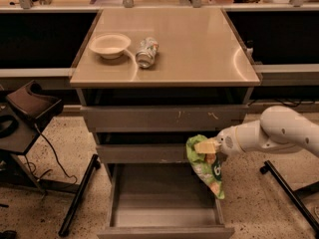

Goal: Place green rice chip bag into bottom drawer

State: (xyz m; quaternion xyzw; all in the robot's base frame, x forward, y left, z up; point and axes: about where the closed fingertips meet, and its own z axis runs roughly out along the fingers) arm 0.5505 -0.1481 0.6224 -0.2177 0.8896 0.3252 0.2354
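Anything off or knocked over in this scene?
The can lies tipped on its side beside the bowl on the table. Otherwise fine: the claw holds the chip bag over the open bottom drawer's right side.

Nothing legible, gripper (208,152) holding bag (210,177) above drawer (158,204)
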